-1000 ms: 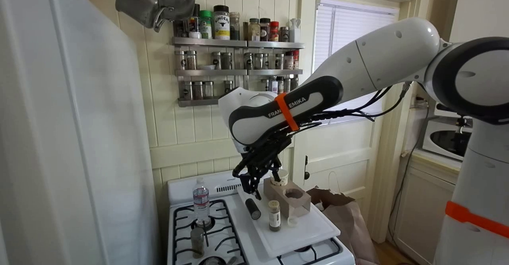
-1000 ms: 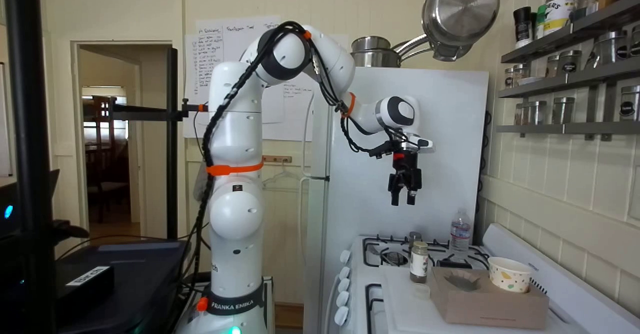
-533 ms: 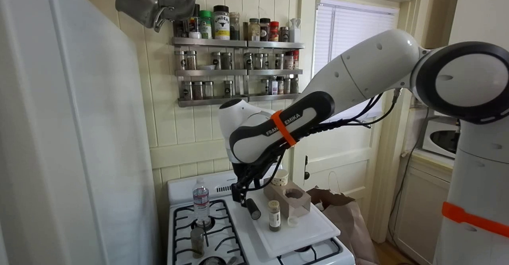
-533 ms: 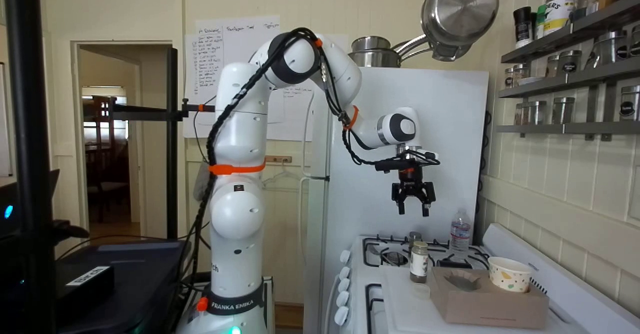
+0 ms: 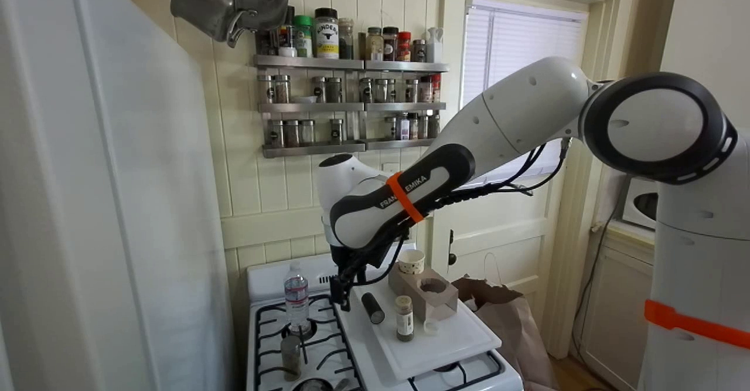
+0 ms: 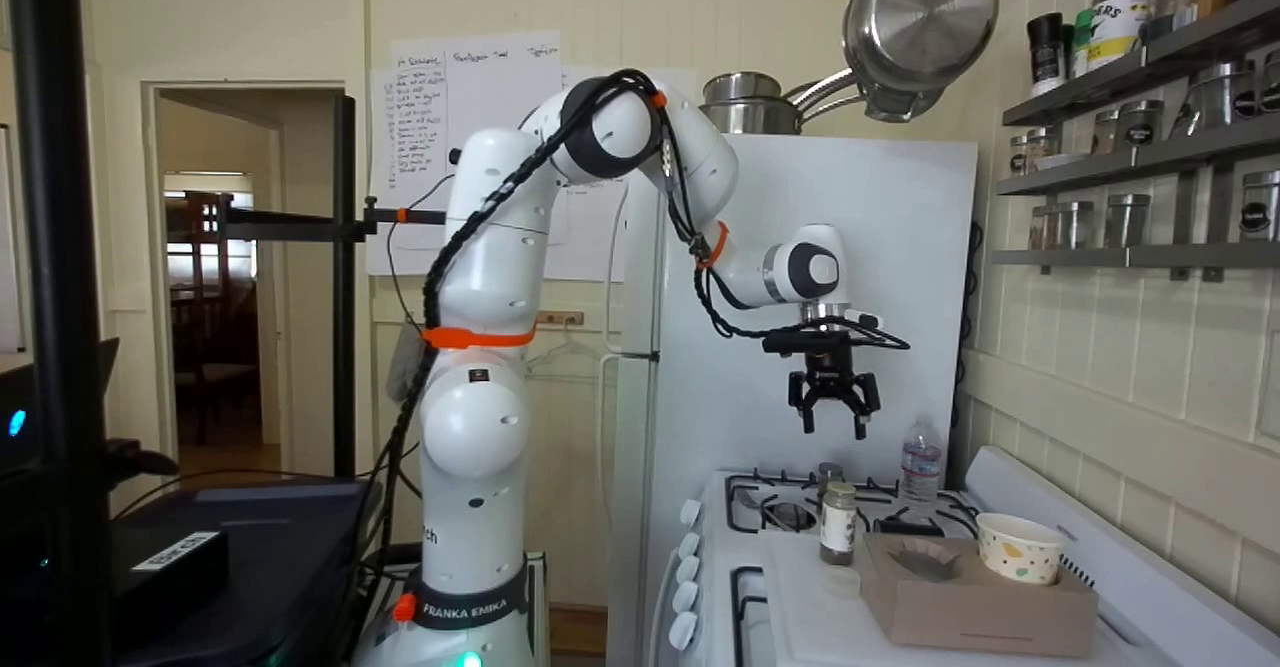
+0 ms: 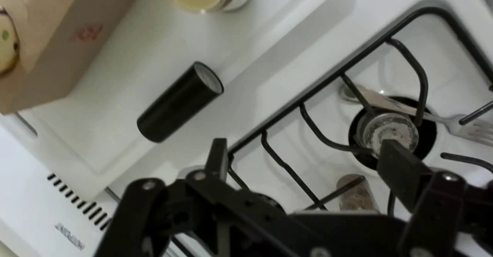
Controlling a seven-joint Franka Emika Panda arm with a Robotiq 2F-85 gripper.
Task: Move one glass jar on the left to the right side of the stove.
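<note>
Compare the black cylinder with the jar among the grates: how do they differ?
Pose: the cylinder lies on its side, while the jar stands upright.
Look: the cylinder's side is plain black; the jar looks like see-through glass with brownish contents.
Place: the cylinder rests on the white board, the jar among the grates.
Shared: both are roughly tube-shaped, and the open pincer holds neither.

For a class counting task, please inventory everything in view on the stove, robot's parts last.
stove: one, white, beside fridge
bottle: one, clear, among fridge-side grates
glass jar: one, clear, among those grates
fork: one, silver, under those grates
board: one, white, on stove
labelled jar: one, clear, upright on board
cylinder: one, black, lying on board
box: one, brown, on board
cup: one, white patterned, on box
small thing (unclear): one, whitish, on board
arm: one, mostly white, over stove
hand: one, black, above stove, open
</note>
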